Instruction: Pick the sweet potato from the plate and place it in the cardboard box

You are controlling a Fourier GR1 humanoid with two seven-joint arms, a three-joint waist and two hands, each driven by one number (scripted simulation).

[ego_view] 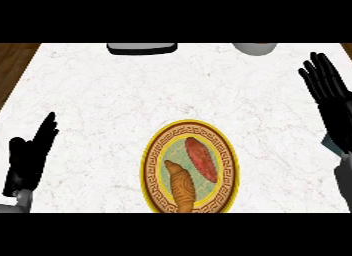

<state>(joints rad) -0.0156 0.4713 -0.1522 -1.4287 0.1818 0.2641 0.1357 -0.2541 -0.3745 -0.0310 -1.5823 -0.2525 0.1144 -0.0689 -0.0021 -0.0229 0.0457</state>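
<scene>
Two items lying on plate [151, 160]: reddish sweet potato [200, 159], likely stiff, tapered, best taken mid-body. Left hand [30, 157], right hand [335, 95] resting open, fingers straight, holding nothing.

White marble counter [135, 100]; dark wood floor [5, 70] at both sides.

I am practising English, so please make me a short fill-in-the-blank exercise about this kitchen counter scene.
1. The sweet potato lies on the ____.
2. Beside it lies a brown ____.
3. The left hand and the right hand are both ____.

Missing words: plate; croissant; open
</scene>
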